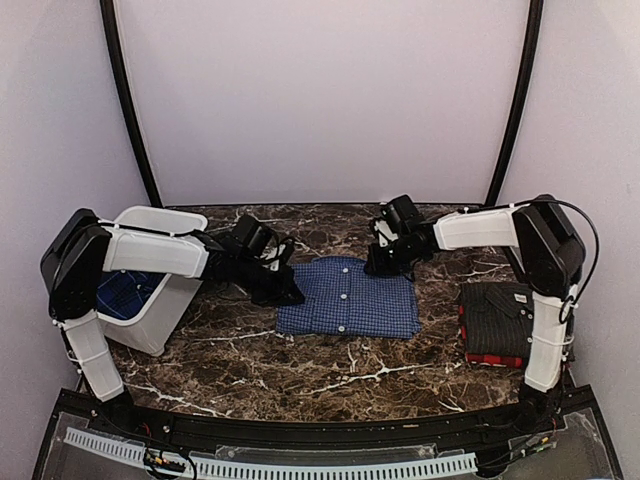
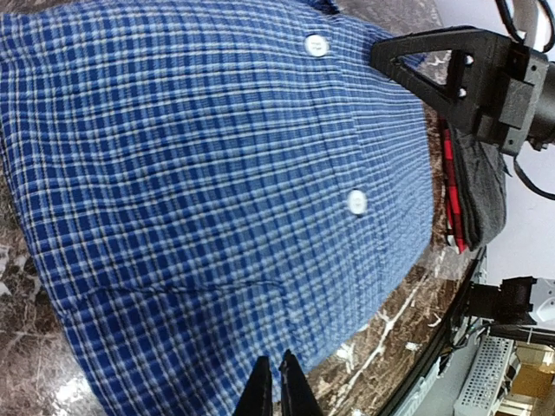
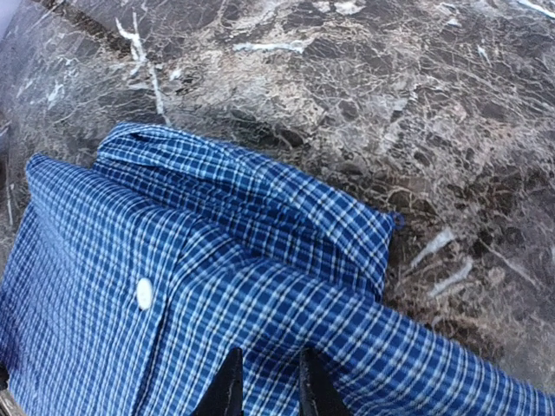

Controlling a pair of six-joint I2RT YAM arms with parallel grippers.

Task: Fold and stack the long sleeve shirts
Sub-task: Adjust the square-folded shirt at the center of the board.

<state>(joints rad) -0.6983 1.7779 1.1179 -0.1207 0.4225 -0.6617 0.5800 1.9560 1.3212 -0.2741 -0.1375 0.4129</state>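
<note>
The left claw (image 2: 277, 371) has its fingers pressed together at the near left edge of the blue-and-white check shirt (image 1: 348, 297) (whether any cloth is caught between them I cannot tell). The right claw (image 3: 270, 368) is poised over the same shirt's far right corner, beside the collar, its fingers a little apart with flat cloth showing in the gap. The shirt lies folded into a rectangle, buttons up, in the middle of the counter (image 1: 300, 372). Well to the right, at the counter's edge, a folded black pinstriped shirt (image 1: 497, 315) sits on top of a red-and-black plaid shirt (image 1: 495, 359). On the far left, a tilted white bin (image 1: 160, 320) holds some blue cloth (image 1: 125, 292).
</note>
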